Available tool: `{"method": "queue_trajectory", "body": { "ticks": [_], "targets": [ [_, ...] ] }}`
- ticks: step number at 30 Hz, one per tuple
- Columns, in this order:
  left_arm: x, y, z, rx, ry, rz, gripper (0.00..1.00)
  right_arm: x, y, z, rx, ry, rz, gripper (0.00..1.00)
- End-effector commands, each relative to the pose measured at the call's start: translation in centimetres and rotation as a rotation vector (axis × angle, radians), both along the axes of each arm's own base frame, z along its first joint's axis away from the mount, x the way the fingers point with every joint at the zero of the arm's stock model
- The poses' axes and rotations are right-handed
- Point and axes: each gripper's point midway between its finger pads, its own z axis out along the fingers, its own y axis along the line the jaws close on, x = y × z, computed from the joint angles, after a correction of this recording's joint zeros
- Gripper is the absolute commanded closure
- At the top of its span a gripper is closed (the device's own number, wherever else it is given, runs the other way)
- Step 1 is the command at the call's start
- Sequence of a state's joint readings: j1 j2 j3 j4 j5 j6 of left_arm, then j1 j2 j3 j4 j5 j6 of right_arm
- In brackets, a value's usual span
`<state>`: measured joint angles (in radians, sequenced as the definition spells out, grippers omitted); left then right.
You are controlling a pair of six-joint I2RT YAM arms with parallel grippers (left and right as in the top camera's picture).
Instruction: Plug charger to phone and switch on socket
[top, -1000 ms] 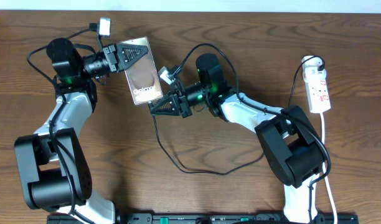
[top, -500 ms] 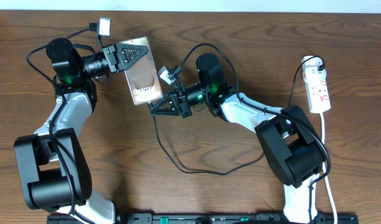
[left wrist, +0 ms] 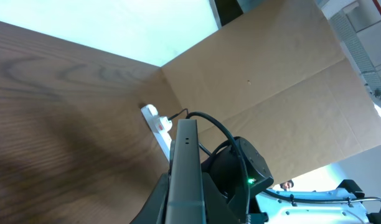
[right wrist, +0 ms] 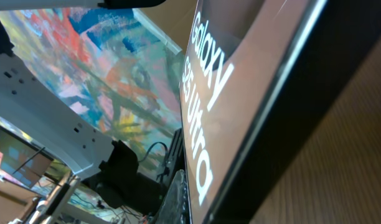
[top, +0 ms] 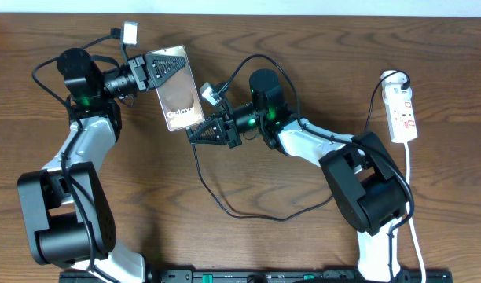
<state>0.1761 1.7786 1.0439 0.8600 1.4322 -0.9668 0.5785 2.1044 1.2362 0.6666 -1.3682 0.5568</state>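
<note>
My left gripper (top: 168, 66) is shut on the top end of the phone (top: 180, 96) and holds it tilted off the table at the back left. The phone shows edge-on in the left wrist view (left wrist: 183, 168), between my fingers (left wrist: 179, 208). My right gripper (top: 195, 132) is at the phone's lower end, shut on the tip of the charger, whose thin black cable (top: 248, 215) loops across the table. The right wrist view is filled by the phone's glossy face with white "Galaxy" lettering (right wrist: 240, 81); the connector tip is hidden there. The white socket (top: 402, 114) lies at the far right.
The socket's white cord (top: 411, 196) runs down the right side towards the table's front edge. The socket also shows in the left wrist view (left wrist: 154, 120), before a brown cardboard wall (left wrist: 271, 81). Both arm bases stand near the front edge.
</note>
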Motion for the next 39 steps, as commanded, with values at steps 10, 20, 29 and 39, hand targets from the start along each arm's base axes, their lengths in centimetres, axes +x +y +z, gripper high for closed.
{"method": "queue_trajectory", "body": {
  "ticks": [10,20,29,39],
  "targets": [
    [-0.9,-0.5,0.0,0.019,-0.049,-0.065,0.93,2.5,0.7,0.9,-0.020,0.036,-0.136,0.99],
    [-1.0,-0.5,0.0,0.022,-0.057,-0.069,0.92,3.2,0.9,0.9,-0.031,0.064,-0.180,0.99],
    [-1.4,-0.7,0.0,0.023,-0.057,-0.095,0.93,3.6,1.0,2.1,0.005,0.061,-0.201,0.99],
    [-1.6,-0.7,0.0,0.023,-0.057,-0.106,0.93,3.7,1.0,2.4,0.015,0.053,-0.200,0.99]
  ]
}}
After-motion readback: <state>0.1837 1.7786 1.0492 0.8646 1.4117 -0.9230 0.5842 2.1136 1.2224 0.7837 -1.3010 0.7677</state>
